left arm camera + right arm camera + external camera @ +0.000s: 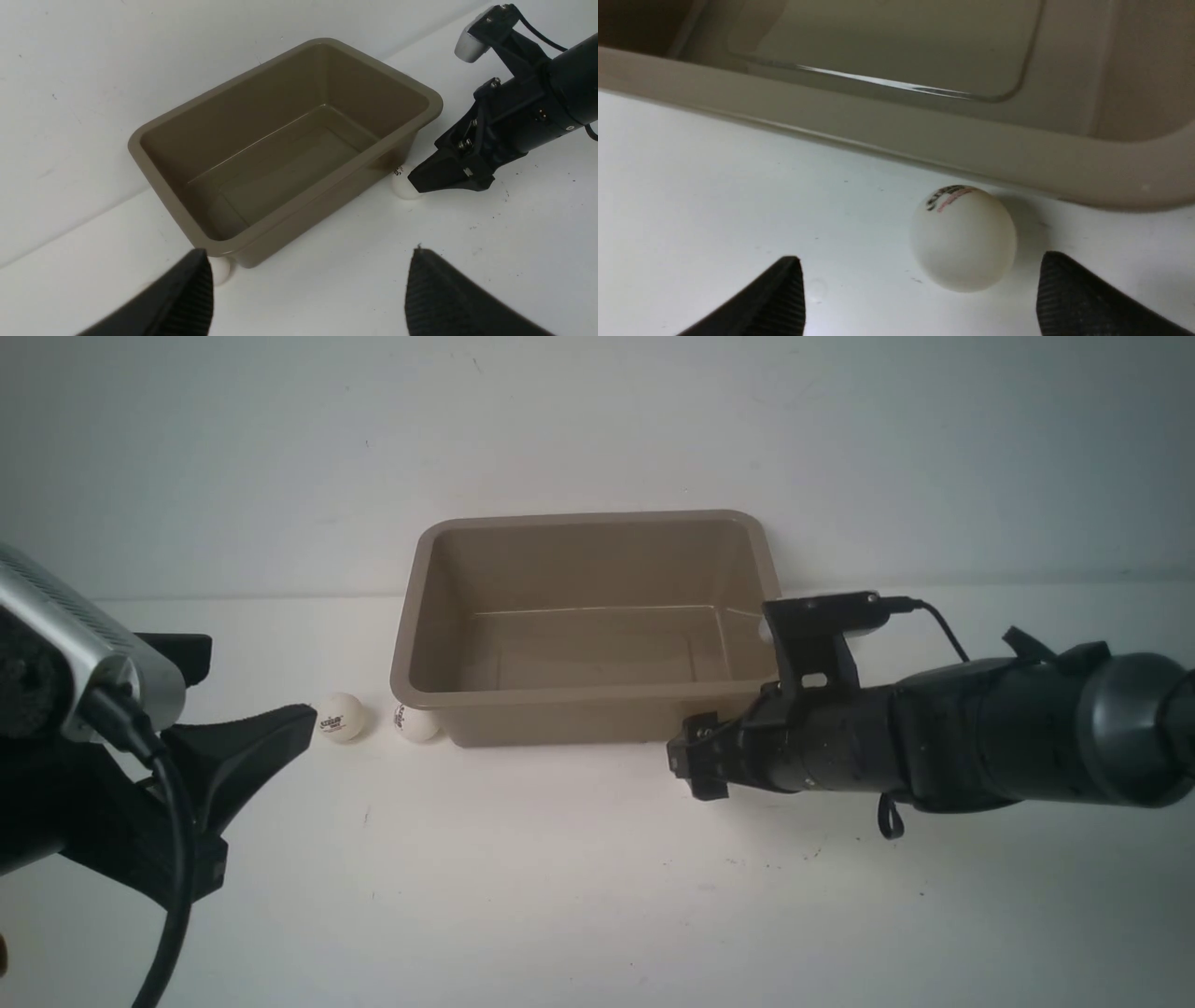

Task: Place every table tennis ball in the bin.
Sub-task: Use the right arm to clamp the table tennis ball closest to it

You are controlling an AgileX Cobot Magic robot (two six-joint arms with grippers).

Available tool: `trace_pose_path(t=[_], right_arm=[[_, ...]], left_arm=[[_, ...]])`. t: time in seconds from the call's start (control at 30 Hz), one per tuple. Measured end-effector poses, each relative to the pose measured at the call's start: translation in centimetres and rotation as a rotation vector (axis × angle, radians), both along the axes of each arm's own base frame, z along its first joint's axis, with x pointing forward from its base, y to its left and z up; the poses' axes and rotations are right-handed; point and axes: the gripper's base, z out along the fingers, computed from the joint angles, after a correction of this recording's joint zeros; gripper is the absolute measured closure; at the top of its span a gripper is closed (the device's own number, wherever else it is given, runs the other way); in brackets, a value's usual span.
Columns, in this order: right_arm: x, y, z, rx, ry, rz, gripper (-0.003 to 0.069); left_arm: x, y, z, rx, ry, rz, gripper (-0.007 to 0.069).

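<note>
The taupe-brown bin stands at mid-table, and no ball shows inside it. Two white table tennis balls lie by its front left corner: one apart from it, one against the corner. A third ball with a dark logo rests against the bin's front right corner. My right gripper is low over the table, open, its fingertips just short of this ball and not touching it. That ball is hidden behind the right gripper in the front view. My left gripper is open and holds nothing, high above the table.
A pale wall rises right behind the bin. The bin wall stands directly beyond the third ball. The right arm reaches in from the right, across the table's right half.
</note>
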Motion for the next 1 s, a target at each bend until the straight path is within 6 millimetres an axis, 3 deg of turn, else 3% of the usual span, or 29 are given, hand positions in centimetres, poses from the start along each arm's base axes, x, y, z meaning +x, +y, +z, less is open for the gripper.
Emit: trace_pose_path(t=[0.23,0.43,0.77,1.0], right_arm=[[-0.3,0.9,-1.6,0.053,0.066,0.061,0.0054],[-0.6,1.3,-1.5,0.062,0.066,0.096,0.0057],[0.1,0.1,-1.8,-0.061,0.022,0.003,0.0059],[1.8,0.9,-1.5,-0.054,-0.013,-0.012,0.006]], left_arm=[[0.0,0.0,0.0,0.0,0.004,-0.005,0.0125],[0.0,0.0,0.0,0.0,0.004,-0.005,0.0125],[-0.1,-0.1,-0.1,0.001,0.014,-0.016,0.0125],[-0.1,-0.1,-0.1,0.001,0.014,-0.017,0.0125]])
